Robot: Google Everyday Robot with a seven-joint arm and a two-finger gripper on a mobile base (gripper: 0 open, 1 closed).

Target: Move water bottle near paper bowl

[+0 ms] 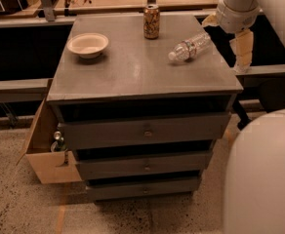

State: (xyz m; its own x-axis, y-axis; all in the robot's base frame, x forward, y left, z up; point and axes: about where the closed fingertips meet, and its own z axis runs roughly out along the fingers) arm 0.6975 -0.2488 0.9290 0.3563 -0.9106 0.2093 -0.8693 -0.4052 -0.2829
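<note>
The gripper [225,42] hangs off the right rear corner of the grey drawer cabinet [132,77]. Its jaws are spread wide and hold nothing; one beige finger [243,50] points down past the cabinet's edge, and the other finger's tip is partly hidden behind the wrist. The water bottle [191,47] lies on its side just beside the gripper, cap toward the front. It is well apart from the paper bowl [88,44] at the left. An orange can [152,21] stands upright at the back between them. The arm is cut off at the top.
</note>
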